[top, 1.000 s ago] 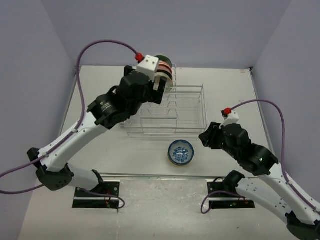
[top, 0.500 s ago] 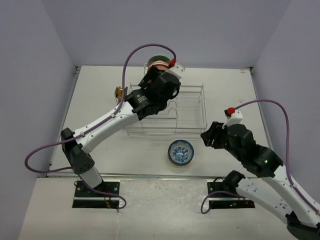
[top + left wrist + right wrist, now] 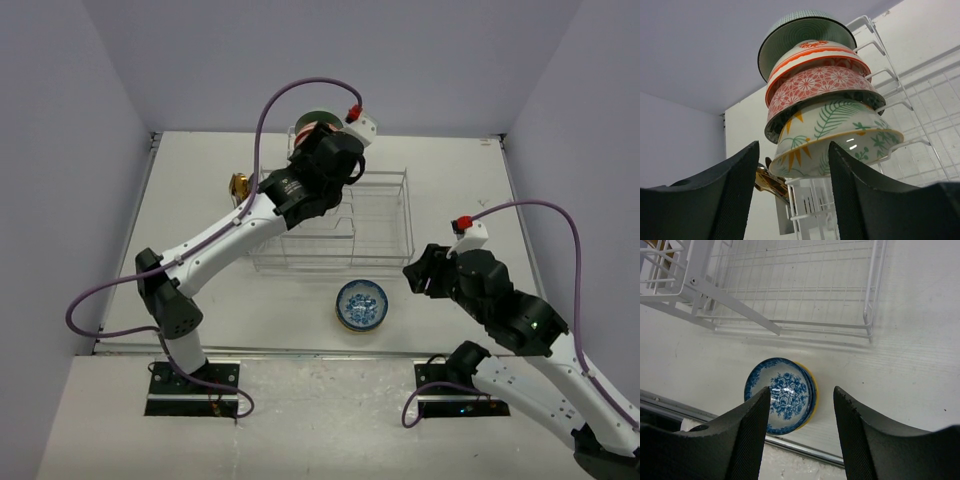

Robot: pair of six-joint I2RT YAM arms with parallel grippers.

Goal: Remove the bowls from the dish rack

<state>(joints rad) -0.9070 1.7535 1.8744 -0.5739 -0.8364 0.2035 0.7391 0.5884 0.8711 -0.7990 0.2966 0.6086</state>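
white-and-black arms point(image 3: 215, 240), purple cables point(image 3: 310, 82), apparently red plugs point(image 3: 461, 222).

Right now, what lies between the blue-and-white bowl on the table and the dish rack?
Nothing: a bare strip of table separates the blue-and-white bowl from the dish rack, clearest in the right wrist view.

Pretty clearly a robotics lab cell: bare lavender walls point(image 3: 90, 90) box in a white table point(image 3: 185, 170), left arm point(image 3: 215, 243) and right arm point(image 3: 515, 320) bolted to its edge.
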